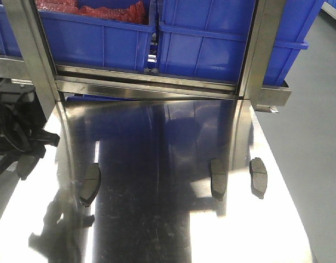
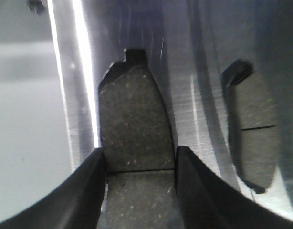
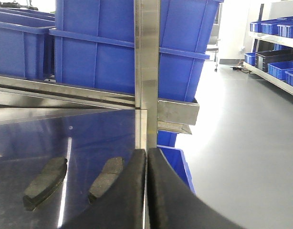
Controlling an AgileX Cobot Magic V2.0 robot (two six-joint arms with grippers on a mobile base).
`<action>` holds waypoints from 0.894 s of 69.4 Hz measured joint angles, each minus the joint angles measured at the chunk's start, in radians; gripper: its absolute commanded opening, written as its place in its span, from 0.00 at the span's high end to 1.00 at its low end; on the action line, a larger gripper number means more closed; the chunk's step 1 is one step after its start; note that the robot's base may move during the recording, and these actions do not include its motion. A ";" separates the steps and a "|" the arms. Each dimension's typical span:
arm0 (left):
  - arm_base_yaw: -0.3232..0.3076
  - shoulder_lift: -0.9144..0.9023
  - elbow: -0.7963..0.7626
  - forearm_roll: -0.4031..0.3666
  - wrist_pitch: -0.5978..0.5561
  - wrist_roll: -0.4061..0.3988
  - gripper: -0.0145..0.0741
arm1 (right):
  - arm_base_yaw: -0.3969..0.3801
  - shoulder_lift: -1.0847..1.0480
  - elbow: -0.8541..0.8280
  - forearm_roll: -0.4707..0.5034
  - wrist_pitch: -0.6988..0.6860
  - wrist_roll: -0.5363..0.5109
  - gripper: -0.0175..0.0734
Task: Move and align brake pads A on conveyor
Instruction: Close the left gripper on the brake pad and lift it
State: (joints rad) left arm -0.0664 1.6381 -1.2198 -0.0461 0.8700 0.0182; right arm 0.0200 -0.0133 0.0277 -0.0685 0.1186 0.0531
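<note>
Three brake pads lie on the shiny steel conveyor (image 1: pixel 157 219): one at the left (image 1: pixel 90 183), two at the right (image 1: pixel 217 178) (image 1: pixel 258 176). A further brake pad (image 2: pixel 132 114) sits between my left gripper's (image 2: pixel 139 155) black fingers (image 2: pixel 84 191), which press on both its sides at the conveyor's left edge. Another pad (image 2: pixel 254 129) lies to its right. In the exterior view the left gripper (image 1: pixel 28 163) is at the far left. My right gripper (image 3: pixel 146 153) is shut and empty, with two pads (image 3: pixel 46 181) (image 3: pixel 106 177) to its left. The conveyor is in view.
Blue bins (image 1: pixel 97 38) (image 1: pixel 212 44) stand on a steel rack behind the conveyor, one with red items (image 1: pixel 113 11). Steel posts (image 1: pixel 31 49) (image 1: pixel 261 49) rise at the conveyor's back. Grey floor (image 1: pixel 316 137) lies to the right, with shelves of blue bins (image 3: pixel 275 67) beyond.
</note>
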 measured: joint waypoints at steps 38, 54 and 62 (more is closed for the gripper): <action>0.000 -0.617 0.445 0.000 -0.193 -0.007 0.85 | 0.000 0.000 0.000 0.000 0.000 0.000 0.82; 0.000 -0.904 0.601 0.000 -0.228 -0.050 0.85 | 0.000 0.000 0.000 0.000 0.000 0.000 0.82; 0.000 -1.016 0.648 0.000 -0.230 -0.055 0.85 | 0.000 0.000 0.000 0.000 0.000 0.000 0.82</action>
State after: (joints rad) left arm -0.0664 0.6225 -0.5715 -0.0463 0.6396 -0.0373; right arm 0.0200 -0.0133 0.0277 -0.0685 0.1186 0.0531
